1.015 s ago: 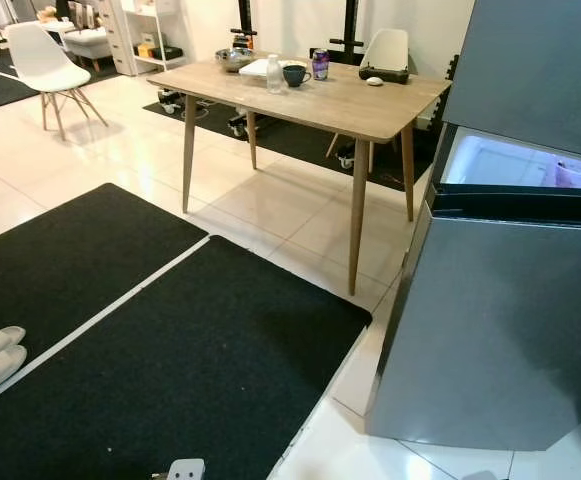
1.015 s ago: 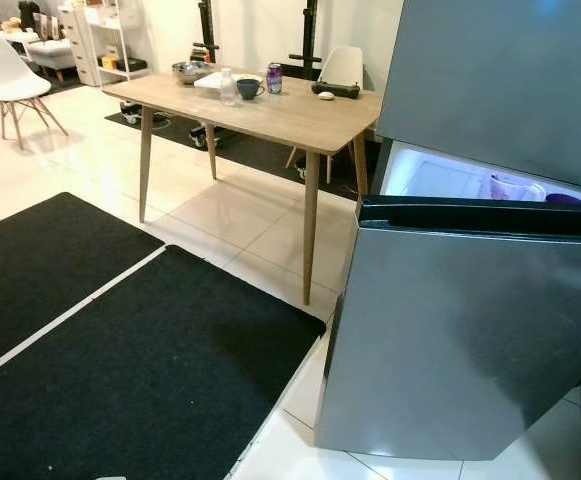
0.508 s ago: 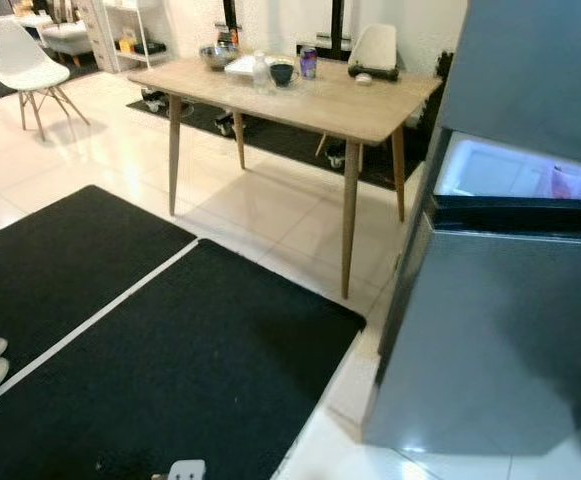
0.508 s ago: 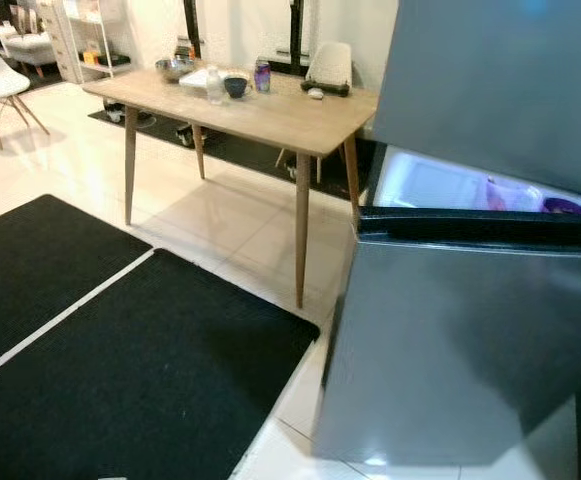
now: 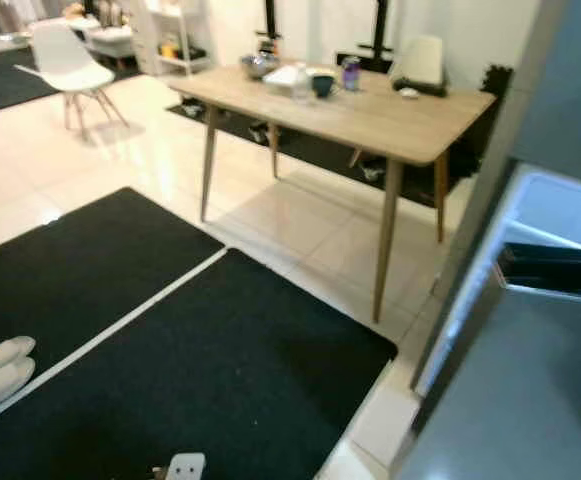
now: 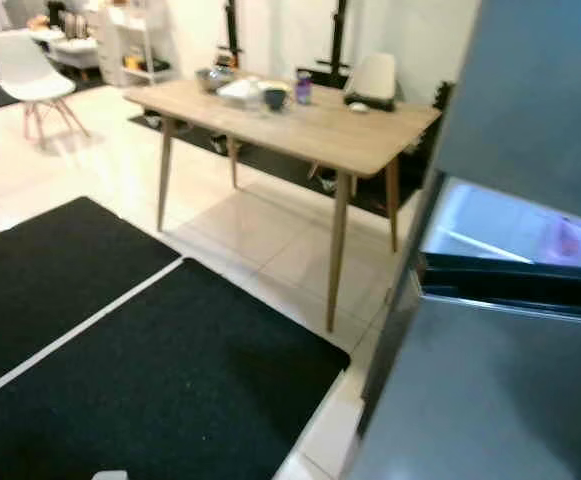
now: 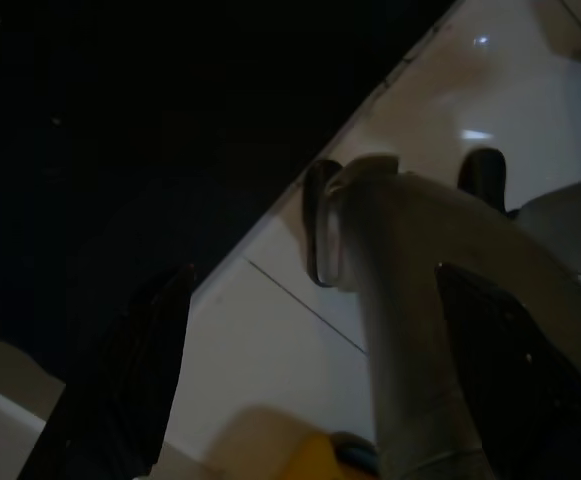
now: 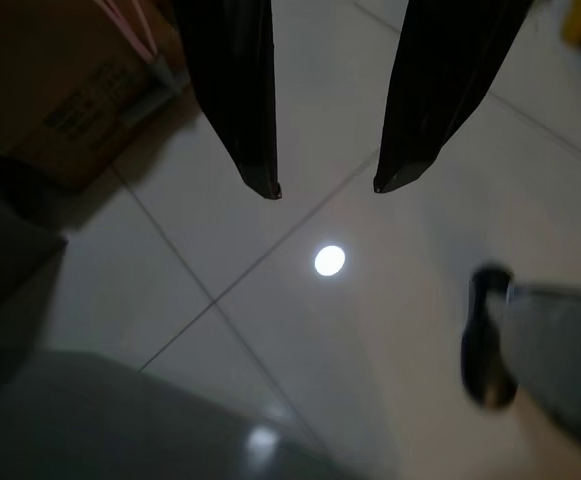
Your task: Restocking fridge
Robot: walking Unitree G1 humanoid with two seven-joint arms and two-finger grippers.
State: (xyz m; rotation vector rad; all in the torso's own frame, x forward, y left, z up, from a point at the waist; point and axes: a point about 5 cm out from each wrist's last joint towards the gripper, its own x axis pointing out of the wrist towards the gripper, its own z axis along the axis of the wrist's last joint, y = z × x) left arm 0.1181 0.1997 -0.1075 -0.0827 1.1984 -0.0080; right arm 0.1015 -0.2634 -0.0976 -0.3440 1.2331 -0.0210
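A grey fridge [image 6: 490, 400] stands close on the right, with a lit white compartment [image 6: 510, 225] showing behind its dark door edge. Further off, a wooden table [image 5: 370, 110] carries a purple can [image 5: 350, 72], a dark cup [image 5: 322, 85], a clear bottle [image 5: 301, 82] and a bowl [image 5: 260, 66]. My left gripper [image 7: 310, 390] hangs open over the mat edge and white tiles, with my own silver leg between its fingers in that view. My right gripper [image 8: 325, 185] hangs open above bare floor tiles, holding nothing.
Two black mats [image 5: 200, 380] cover the floor in front of me. A pair of white slippers [image 5: 0, 365] lies at the left edge. A white chair [image 5: 65, 60] and shelves [image 5: 170, 30] stand beyond. A cardboard box [image 8: 60, 110] sits near my right gripper.
The whole picture has shifted, so the camera has moved: the fridge now sits further right and closer. The table and its items have stayed put.
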